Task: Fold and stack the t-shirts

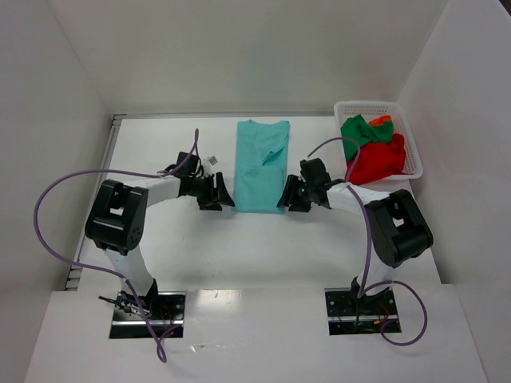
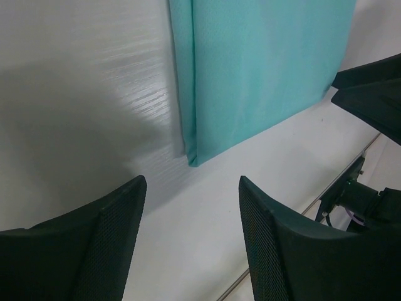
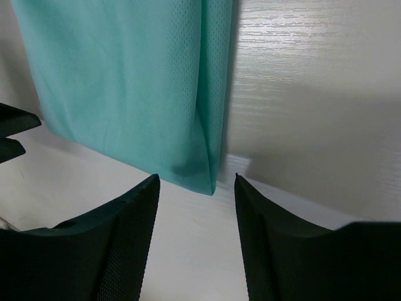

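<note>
The teal shirt (image 1: pixel 262 163) is lying on the desk (image 1: pixel 160 239) as a long folded strip, its long axis running straight away from the arm bases. Its near short edge is sitting between the two claws, so both arms are equally near. The left claw (image 1: pixel 219 194) is facing the near-left corner and the right claw (image 1: pixel 289 194) the near-right one, each spread and empty, forearms reaching inward low over the desk. The other shirts (image 1: pixel 375 152) are waiting in the basket (image 1: pixel 412 144).

Bright, even light fr. above; soft shadows on table (image 3: pixel 326 138); wrist pics sl. soft.
</note>
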`<state>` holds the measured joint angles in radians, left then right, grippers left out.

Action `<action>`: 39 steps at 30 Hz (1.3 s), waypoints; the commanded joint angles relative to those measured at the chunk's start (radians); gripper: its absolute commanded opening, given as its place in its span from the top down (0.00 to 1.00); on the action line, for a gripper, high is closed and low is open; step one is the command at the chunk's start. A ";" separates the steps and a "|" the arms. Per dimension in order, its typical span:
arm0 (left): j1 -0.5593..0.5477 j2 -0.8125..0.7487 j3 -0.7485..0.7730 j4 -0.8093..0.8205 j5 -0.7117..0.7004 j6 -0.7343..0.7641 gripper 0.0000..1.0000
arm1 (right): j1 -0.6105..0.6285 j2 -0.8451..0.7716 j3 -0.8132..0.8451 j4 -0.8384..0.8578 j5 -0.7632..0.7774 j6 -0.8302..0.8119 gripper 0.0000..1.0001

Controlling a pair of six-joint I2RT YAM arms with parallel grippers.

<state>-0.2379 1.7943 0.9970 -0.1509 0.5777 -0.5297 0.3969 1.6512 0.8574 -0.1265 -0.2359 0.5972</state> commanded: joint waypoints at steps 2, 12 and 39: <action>-0.009 0.025 0.037 0.034 0.028 0.007 0.31 | 0.019 0.018 -0.011 0.037 0.003 0.016 0.48; -0.028 0.083 0.058 0.054 0.028 0.007 0.31 | 0.037 0.038 -0.038 0.048 0.024 0.047 0.65; -0.123 0.132 0.012 0.045 -0.091 -0.039 0.40 | 0.037 -0.011 -0.070 0.034 0.122 0.079 1.00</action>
<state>-0.3374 1.8839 1.0573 -0.0872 0.5644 -0.5537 0.4278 1.6711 0.8112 -0.0856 -0.1585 0.6735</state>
